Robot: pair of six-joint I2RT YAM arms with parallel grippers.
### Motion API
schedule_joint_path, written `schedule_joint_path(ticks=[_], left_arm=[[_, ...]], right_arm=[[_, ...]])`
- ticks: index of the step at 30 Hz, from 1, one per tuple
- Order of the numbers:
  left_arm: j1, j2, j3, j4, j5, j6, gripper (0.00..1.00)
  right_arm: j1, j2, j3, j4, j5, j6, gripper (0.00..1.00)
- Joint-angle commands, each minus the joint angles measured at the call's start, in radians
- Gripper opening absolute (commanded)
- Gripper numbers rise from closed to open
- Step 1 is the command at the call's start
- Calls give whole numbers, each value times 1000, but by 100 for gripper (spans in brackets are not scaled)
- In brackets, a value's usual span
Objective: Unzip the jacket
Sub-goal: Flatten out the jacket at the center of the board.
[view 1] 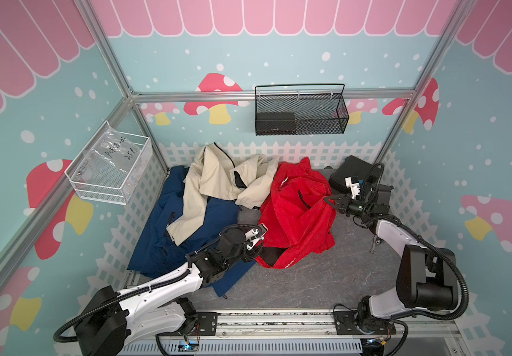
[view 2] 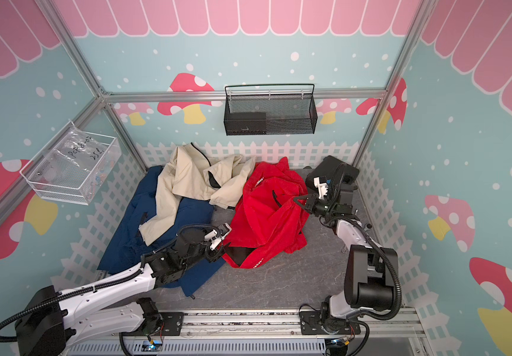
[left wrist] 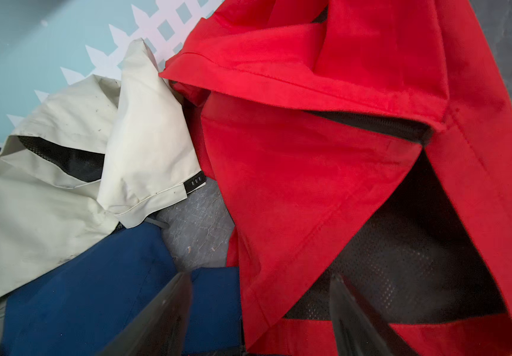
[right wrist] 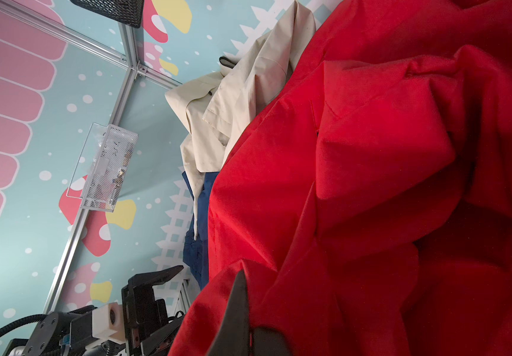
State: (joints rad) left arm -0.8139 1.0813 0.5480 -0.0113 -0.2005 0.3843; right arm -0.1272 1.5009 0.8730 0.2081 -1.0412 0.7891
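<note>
- Red jacket (view 1: 294, 209): matte woven shell, crumpled into a heap, black mesh lining (left wrist: 402, 262) showing in the open folds, stitched hems, and white lettering on a red band at the edge nearest the arm bases.
- It lies mid-bench on the grey marbled bench (view 1: 310, 277).
- Beige jacket (view 1: 217, 182): thin, creased fabric with a dark lining at the collar. It touches the red jacket's far-left edge, with one sleeve draped toward it.
- Navy jacket (view 1: 168, 234): smooth, dark cloth, flat, left of the red jacket and partly under the beige one.
- Left end effector (left wrist: 261, 277): sits at the red jacket's near-left hem. Its black fingers (left wrist: 162, 314) stand wide apart and clamp nothing. In the left wrist view the hem edge and a bit of navy cloth lie between them.
- Right end effector (view 1: 330, 199): at the red jacket's right side and closed, pinching a fold of red fabric. The cloth rises to a peak at its tip in both top views.
- Black metal mesh basket (view 1: 301, 114): hung on the wall beyond the red jacket.
- White wire basket (view 1: 110, 172): hung on the wall far to the left of the red jacket, with clear plastic inside.
</note>
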Motion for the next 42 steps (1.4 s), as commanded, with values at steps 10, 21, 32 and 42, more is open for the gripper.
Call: schedule_joint_path(ticks=[10, 21, 32, 42], left_arm=[[44, 118, -33, 58, 120, 314, 73], [119, 243, 20, 37, 196, 320, 72], [219, 292, 93, 83, 211, 173, 28], [348, 109, 184, 154, 263, -209, 0]], right_arm=[[-14, -17, 23, 20, -14, -13, 0], [-22, -32, 14, 19, -30, -8, 0], [-35, -40, 15, 20, -21, -1, 0], [-69, 13, 76, 1, 23, -43, 0]])
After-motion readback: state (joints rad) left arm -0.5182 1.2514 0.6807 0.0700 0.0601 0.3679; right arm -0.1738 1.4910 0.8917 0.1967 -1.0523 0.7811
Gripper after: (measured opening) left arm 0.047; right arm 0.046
